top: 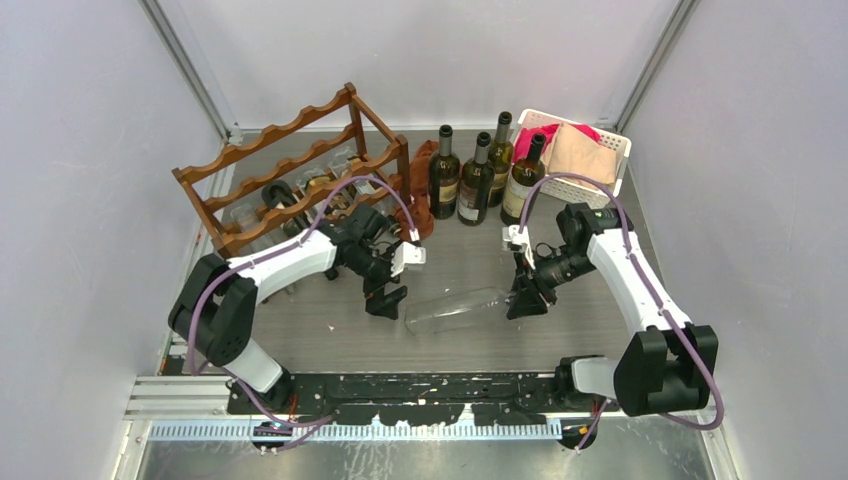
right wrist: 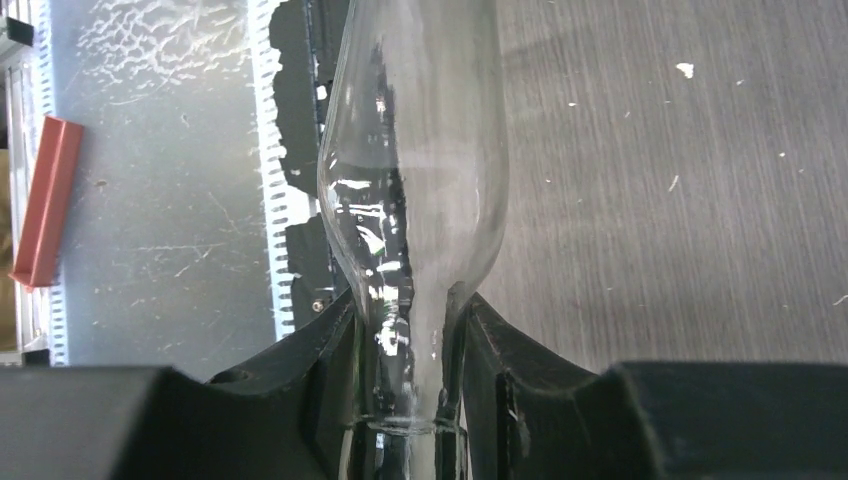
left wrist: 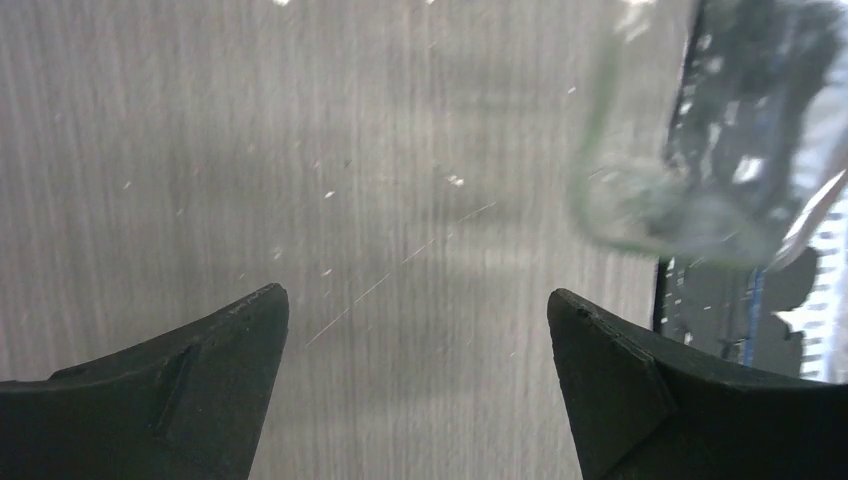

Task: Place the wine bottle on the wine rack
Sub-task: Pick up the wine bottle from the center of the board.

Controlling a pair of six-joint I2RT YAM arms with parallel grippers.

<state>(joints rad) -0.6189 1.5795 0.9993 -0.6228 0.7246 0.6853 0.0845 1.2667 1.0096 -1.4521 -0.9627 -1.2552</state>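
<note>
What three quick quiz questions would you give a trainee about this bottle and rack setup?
1. Multiple choice: the right arm's jaws grip the clear bottle by its A) base, B) neck, C) middle.
2. True or false: the left arm's jaws are shut on the clear bottle.
3. How many dark bottles stand upright between the wine rack and the white basket?
Key: 1 B; 2 false, they stand open beside the bottle's base; 3 four.
</note>
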